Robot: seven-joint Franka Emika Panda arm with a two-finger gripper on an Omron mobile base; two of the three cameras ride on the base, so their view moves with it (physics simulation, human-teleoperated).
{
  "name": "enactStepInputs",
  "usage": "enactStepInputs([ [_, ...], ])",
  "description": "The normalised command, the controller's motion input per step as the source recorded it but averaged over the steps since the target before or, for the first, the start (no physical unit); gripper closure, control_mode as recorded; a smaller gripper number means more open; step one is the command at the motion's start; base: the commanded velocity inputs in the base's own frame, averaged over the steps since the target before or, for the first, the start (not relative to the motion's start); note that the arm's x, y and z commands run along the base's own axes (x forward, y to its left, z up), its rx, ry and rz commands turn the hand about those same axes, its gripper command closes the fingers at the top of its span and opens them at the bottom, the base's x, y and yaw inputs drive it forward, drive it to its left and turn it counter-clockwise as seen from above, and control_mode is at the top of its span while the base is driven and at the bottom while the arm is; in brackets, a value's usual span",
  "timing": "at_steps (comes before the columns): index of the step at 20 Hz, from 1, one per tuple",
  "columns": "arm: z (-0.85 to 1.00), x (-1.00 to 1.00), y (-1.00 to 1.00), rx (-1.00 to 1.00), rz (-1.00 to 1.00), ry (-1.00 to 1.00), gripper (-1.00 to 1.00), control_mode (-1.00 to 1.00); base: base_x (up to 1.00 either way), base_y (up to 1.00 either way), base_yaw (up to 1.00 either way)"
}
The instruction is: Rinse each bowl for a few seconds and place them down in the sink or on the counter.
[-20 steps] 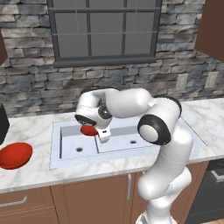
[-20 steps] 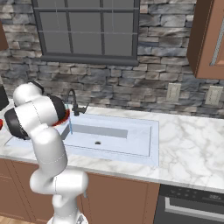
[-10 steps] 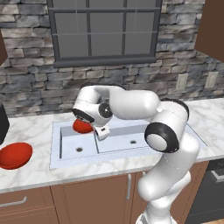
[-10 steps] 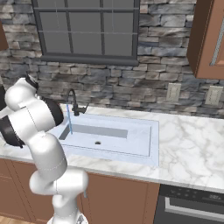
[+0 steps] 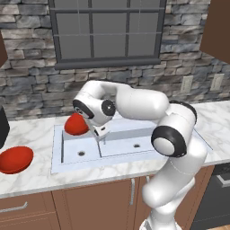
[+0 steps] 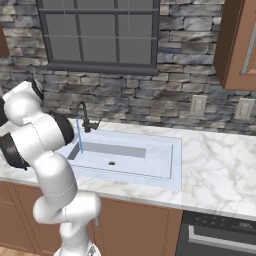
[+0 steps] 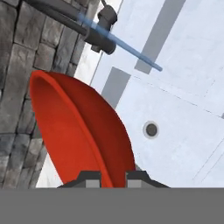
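Bowls, left base view: two; held bowl (image 5: pixel 76 125) has shifted toward 9 o'clock over the sink (image 5: pixel 58 152), second bowl (image 5: pixel 15 159) waits on the tabletop (image 5: pixel 31 179).
Right base view: faucet (image 6: pixel 85 119) running.
Hand view: tool (image 7: pixel 113 178) clenched on the bowl rim, stream at 12 o'clock; setting the bowl down probably next.

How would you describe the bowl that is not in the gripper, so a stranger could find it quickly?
Start at the sink set in the white marble counter under the window. On the counter left of it lies a red bowl, flat and open side up. The other red bowl is tilted over the sink, clamped by the gripper.
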Motion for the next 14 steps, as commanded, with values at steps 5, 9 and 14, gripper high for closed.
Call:
enactStepInputs([
  [5, 0.31, -0.03, 0.47, -0.05, 0.09, 0.08, 1.0, -1.0, 0.0, 0.0, 0.0],
  [9, 0.19, -0.01, 0.52, -0.05, 0.05, 0.07, 1.0, -1.0, 0.0, 0.0, 0.0],
  [14, 0.04, 0.0, 0.6, -0.08, 0.01, 0.06, 1.0, -1.0, 0.0, 0.0, 0.0],
])
